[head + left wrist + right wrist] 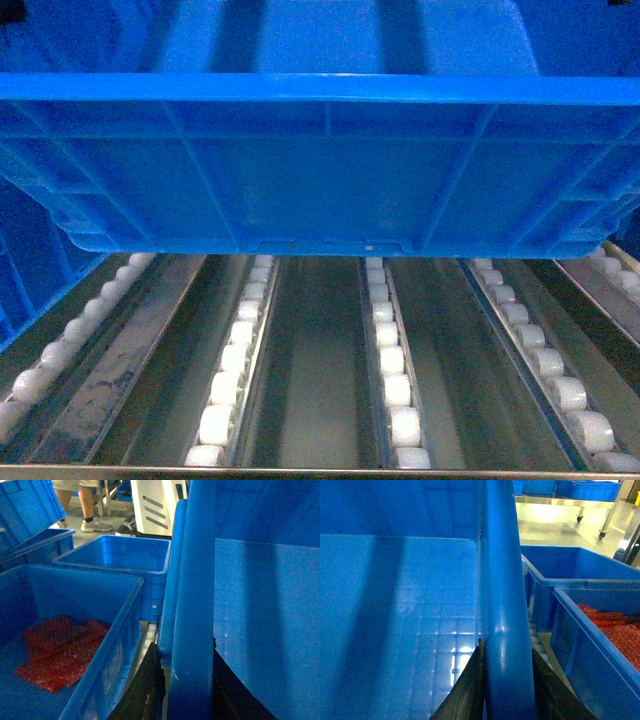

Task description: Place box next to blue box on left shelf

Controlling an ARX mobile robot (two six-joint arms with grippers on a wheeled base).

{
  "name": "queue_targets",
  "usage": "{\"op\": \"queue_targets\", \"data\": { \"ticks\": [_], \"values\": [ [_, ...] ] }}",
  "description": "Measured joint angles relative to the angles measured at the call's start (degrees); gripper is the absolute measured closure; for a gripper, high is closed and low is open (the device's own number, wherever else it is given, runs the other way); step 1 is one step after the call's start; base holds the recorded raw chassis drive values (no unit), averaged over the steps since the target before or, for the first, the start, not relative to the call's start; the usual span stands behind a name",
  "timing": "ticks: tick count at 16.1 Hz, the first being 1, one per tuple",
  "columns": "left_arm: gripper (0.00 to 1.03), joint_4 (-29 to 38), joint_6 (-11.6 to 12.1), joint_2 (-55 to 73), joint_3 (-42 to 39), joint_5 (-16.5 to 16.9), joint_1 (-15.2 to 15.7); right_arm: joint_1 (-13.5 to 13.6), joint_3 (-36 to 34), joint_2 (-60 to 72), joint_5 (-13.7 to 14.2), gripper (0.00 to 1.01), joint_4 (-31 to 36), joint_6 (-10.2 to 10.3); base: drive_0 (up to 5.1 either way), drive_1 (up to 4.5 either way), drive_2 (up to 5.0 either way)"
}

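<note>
Head view faces the box closely; both wrist views look along its rims.

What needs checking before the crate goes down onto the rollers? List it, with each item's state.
1. Left gripper clamped on the box rim: ok.
2. Right gripper clamped on the opposite rim: ok.
3. Box above the left shelf, not resting on its rollers: ok, a gap shows underneath.
4. Roller lanes below free of objects: ok in the visible part.
5. Neighbouring blue crate beside the left rim: ok, a narrow gap shows.
6. Clearance to the crate with red contents on the right: ok, a gap shows.
</note>
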Motion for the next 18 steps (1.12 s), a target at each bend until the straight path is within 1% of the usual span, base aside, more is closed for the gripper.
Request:
{"op": "queue_targets", "data": {
  "ticks": [1,2,3,4,5,6,7,8,9,10,13,16,18],
  "values": [
    [0.89,0.0,0.0,0.0,0.0,0.0,0.0,0.0,0.0,0.0,0.0,0.84,0.0,0.0,0.0,0.00,0.0],
    [0.89,-3.7,0.5,-0.2,0.9,-1.5,-0.3,0.0,0.3,-0.1,0.3,0.84,-1.8,-0.3,0.0,0.00,0.0],
    [0.89,-7.0,1.4,-0.4,1.7,-3.0,-0.9,0.6,2.9,-0.7,2.2,0.84,-10.1,-0.2,0.0,0.00,0.0],
    [0.89,-10.2,1.6,-0.5,1.8,-3.3,-1.2,0.8,4.7,-1.2,2.3,0.84,-17.3,0.3,0.0,0.00,0.0],
    [0.89,-11.1,1.7,-0.3,1.8,-3.0,-1.3,0.8,5.0,-1.5,2.1,0.84,-21.3,1.2,0.0,0.00,0.0],
    [0.89,-12.0,2.2,-0.3,1.8,-3.0,-1.7,0.7,5.3,-1.5,1.0,0.84,-24.9,2.5,0.0,0.00,0.0],
    [0.89,-13.1,2.6,0.0,1.9,-3.3,-2.1,0.3,5.6,-0.9,0.3,0.84,-26.4,3.1,0.0,0.00,0.0],
    [0.89,-14.3,2.6,1.1,3.0,-3.5,-2.7,-0.3,6.6,-0.2,-0.4,0.84,-27.5,3.0,0.0,0.00,0.0],
    [0.89,-14.4,2.4,3.4,4.6,-3.3,-3.2,-1.1,8.1,1.1,-0.9,0.84,-28.9,2.9,0.0,0.00,0.0],
    [0.89,-14.6,1.7,7.4,7.7,-3.0,-4.1,-2.8,10.7,3.5,-1.7,0.84,-31.6,2.8,0.0,0.00,0.0],
    [0.89,-15.1,1.2,10.7,10.3,-2.7,-5.0,-4.3,12.6,5.9,-2.4,0.85,-33.5,2.5,0.0,0.00,0.0],
    [0.89,-18.7,-0.1,16.9,14.5,-2.4,-6.3,-6.3,14.5,9.9,-3.4,0.85,-36.2,1.8,0.0,0.00,0.0],
    [0.89,-22.1,-2.0,19.5,15.6,-1.6,-6.4,-6.8,15.0,12.7,-3.8,0.85,-36.5,1.2,0.0,0.00,0.0]
  ]
}}
